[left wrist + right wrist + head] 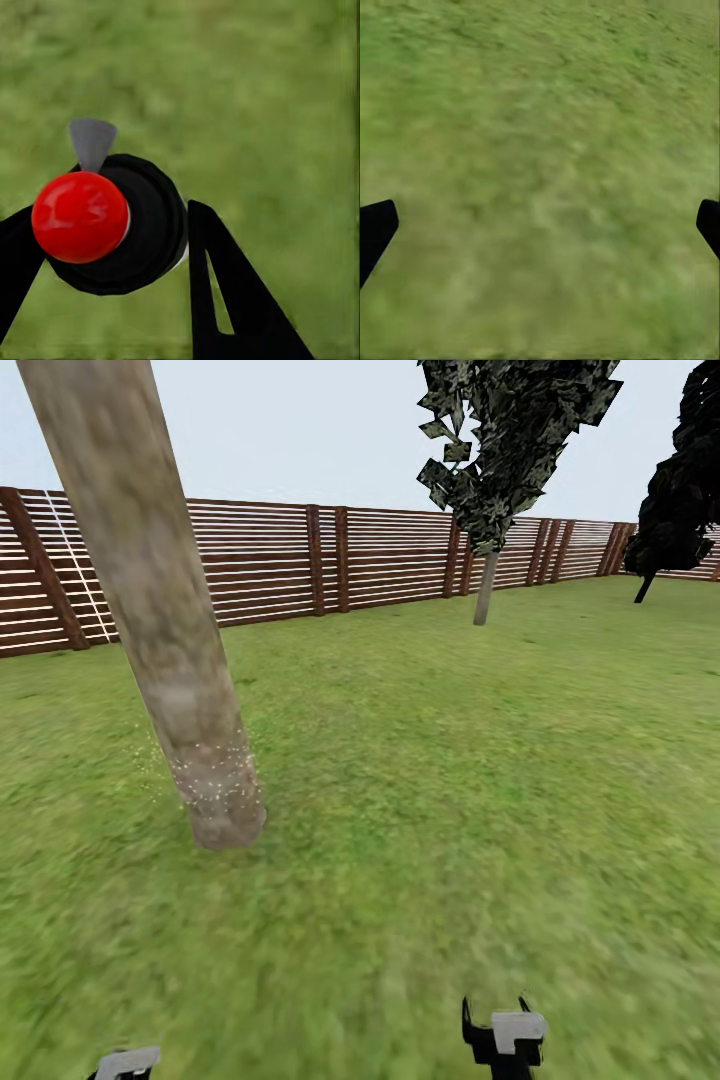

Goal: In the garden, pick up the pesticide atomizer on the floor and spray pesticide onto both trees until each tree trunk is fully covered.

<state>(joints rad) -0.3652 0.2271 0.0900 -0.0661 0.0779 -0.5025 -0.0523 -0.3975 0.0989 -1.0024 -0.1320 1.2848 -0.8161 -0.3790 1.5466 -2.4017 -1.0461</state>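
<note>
A thick, mottled beige-grey tree trunk [170,650] leans across the left of the head view, and its flared base stands in the lawn. Fine white specks [212,780] dot the bark just above the base and hang in the air beside it. In the left wrist view the pesticide atomizer [112,225] shows as a black round body with a red ball cap and a grey nozzle. My left gripper [109,236] is shut on it, one black finger on each side. My right gripper [495,1012] hangs low over the grass, open and holding nothing, and its fingertips [375,229] stand far apart.
Green lawn [450,780] spreads all around. A brown slatted fence [330,560] closes the back. A thin-stemmed dark leafy tree stands ahead to the right, and a black-green one [680,500] stands at the far right.
</note>
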